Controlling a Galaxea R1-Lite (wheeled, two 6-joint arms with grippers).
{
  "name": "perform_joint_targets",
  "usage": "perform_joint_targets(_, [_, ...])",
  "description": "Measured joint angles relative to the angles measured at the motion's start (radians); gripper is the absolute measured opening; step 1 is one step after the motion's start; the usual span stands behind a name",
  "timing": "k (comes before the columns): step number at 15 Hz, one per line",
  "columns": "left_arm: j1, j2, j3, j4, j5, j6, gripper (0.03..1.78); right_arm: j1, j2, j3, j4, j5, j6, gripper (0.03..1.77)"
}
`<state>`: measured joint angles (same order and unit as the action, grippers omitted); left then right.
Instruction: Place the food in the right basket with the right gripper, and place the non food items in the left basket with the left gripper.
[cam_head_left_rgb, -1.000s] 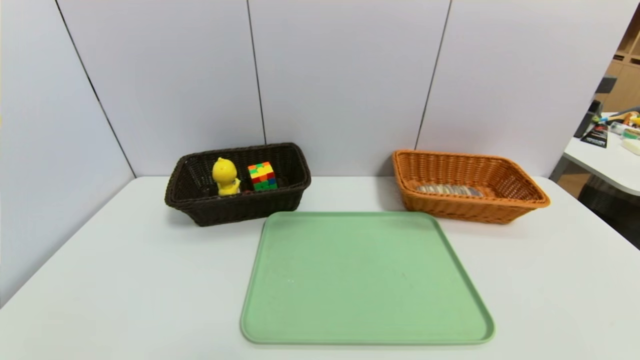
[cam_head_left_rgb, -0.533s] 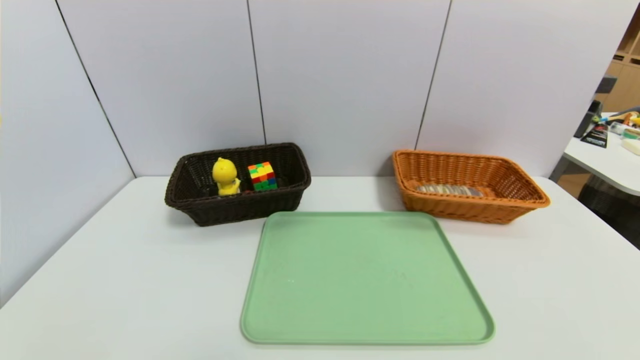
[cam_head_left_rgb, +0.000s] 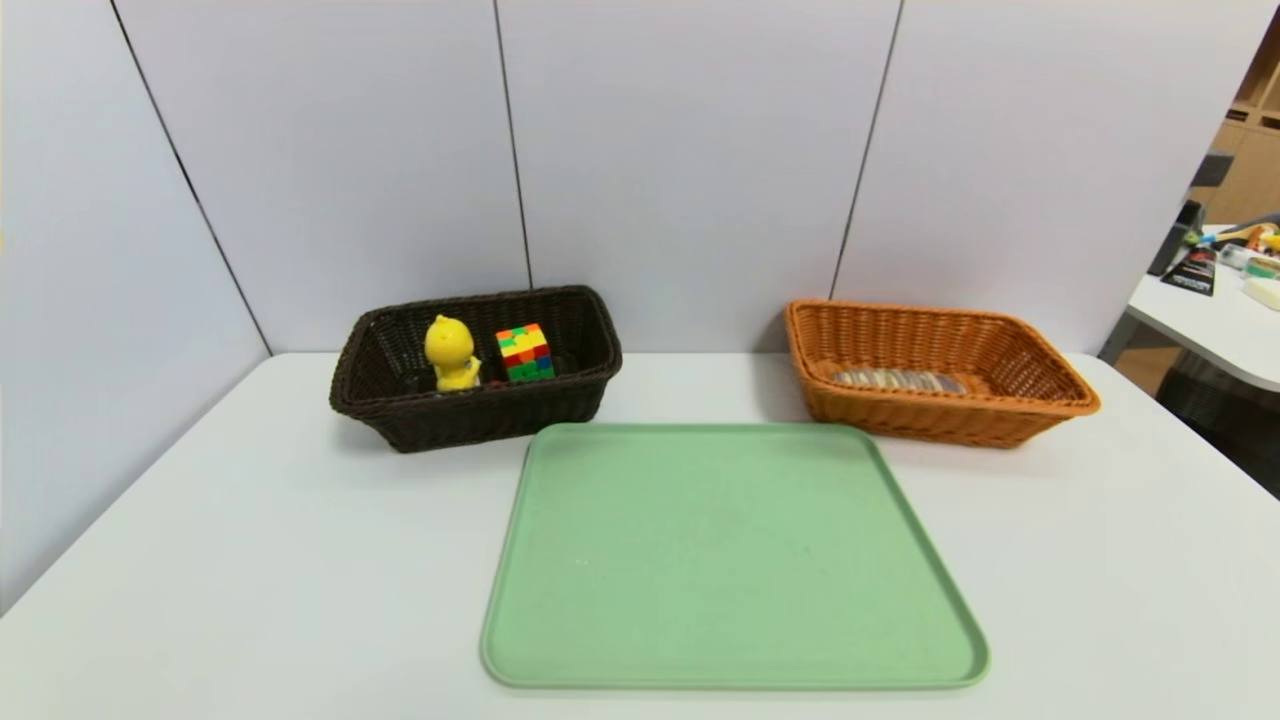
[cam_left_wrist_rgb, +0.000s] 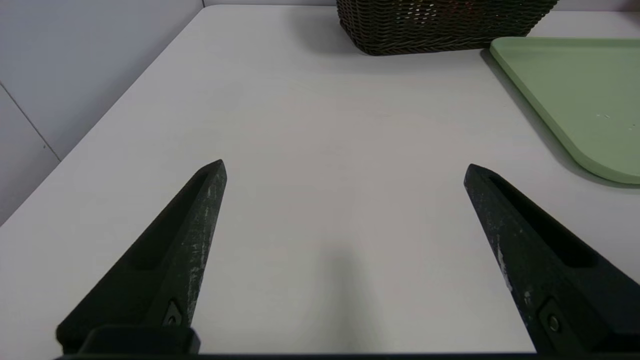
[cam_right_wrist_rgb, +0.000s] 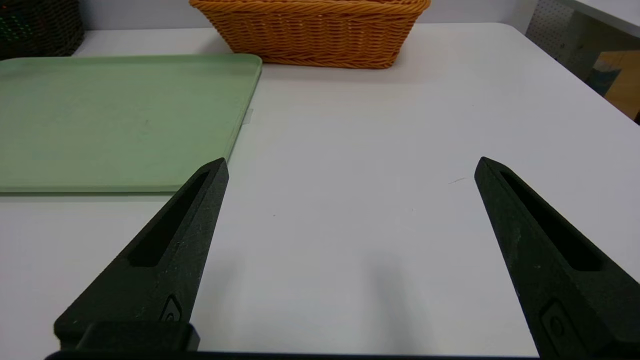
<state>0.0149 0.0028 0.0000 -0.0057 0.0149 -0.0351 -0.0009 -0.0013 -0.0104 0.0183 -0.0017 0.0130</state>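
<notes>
The dark brown left basket (cam_head_left_rgb: 470, 410) stands at the back left and holds a yellow duck toy (cam_head_left_rgb: 450, 352) and a multicoloured puzzle cube (cam_head_left_rgb: 525, 352). In the orange right basket (cam_head_left_rgb: 940, 412) at the back right lies the striped loaf, the food (cam_head_left_rgb: 898, 380). Neither arm shows in the head view. My left gripper (cam_left_wrist_rgb: 345, 167) hovers open over bare table near the front left, the left basket (cam_left_wrist_rgb: 440, 30) far ahead of it. My right gripper (cam_right_wrist_rgb: 351, 165) is open over bare table at the front right, with the right basket (cam_right_wrist_rgb: 312, 37) ahead.
A green tray (cam_head_left_rgb: 730, 560) with nothing on it lies in the table's middle between the baskets; its edge shows in both wrist views. Grey partition walls close off the back and left. Another table with clutter (cam_head_left_rgb: 1225, 290) stands beyond the right edge.
</notes>
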Motion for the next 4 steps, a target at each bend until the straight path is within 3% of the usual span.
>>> perform_joint_targets(4, [0.000,0.000,0.000,0.001,0.000,0.000,1.69,0.000,0.000,0.000,0.000,0.000,-0.001,1.70])
